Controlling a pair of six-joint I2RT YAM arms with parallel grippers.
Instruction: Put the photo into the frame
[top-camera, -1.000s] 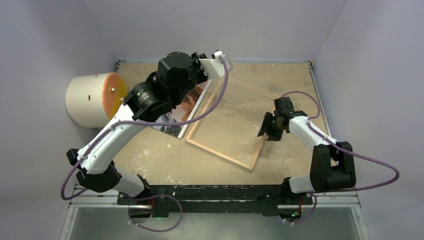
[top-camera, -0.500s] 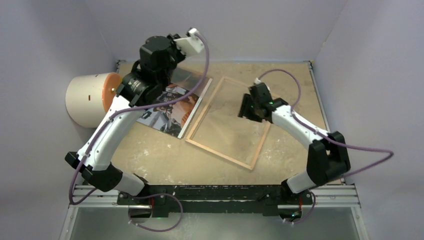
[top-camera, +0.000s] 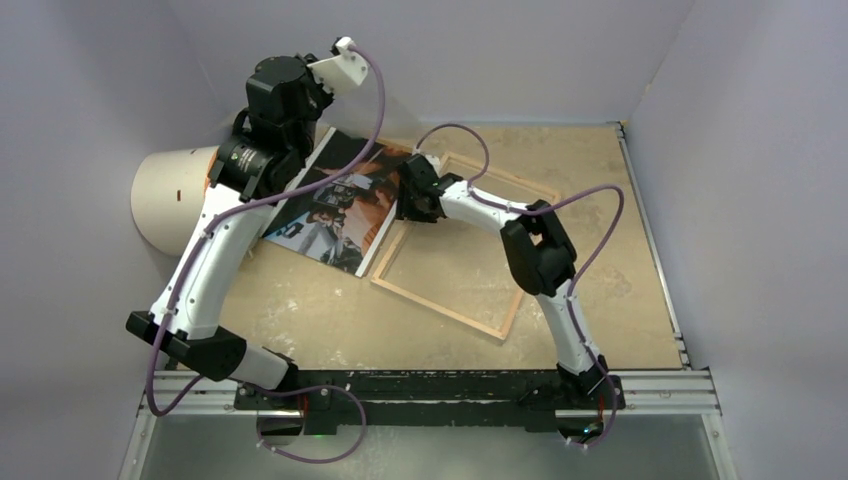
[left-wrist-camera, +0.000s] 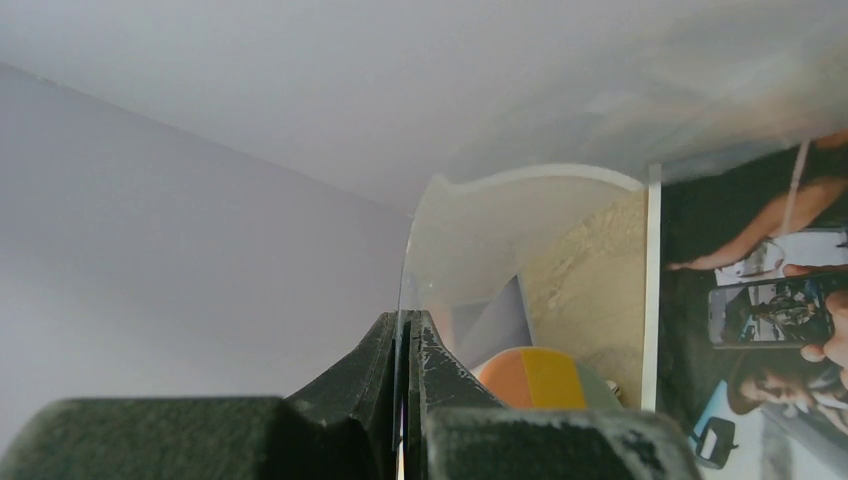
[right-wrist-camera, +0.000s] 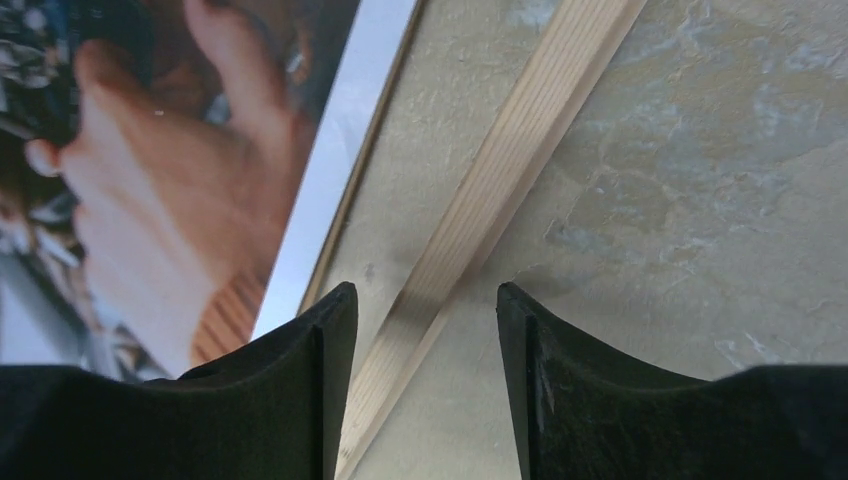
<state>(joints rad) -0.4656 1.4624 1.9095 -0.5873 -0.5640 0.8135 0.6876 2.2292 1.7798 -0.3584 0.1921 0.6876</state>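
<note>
The photo lies face up on the table, left of the frame, which lies with its wood-brown side up. My left gripper is shut on the edge of a clear pane. It holds the pane raised at the back left, above the photo. My right gripper is open and hovers low over the frame's left rail. The rail runs between its fingers, closer to the left one, and the photo's white border lies just beside it.
A cream cylinder with an orange and yellow end lies on its side at the left wall, and shows through the pane. Grey walls close in the table on three sides. The right arm's cable loops over the frame.
The left arm swung left and back, carrying the clear pane off the frame and over the photo. The right arm reached from the frame's right rail across to its left rail, jaws a little wider.
</note>
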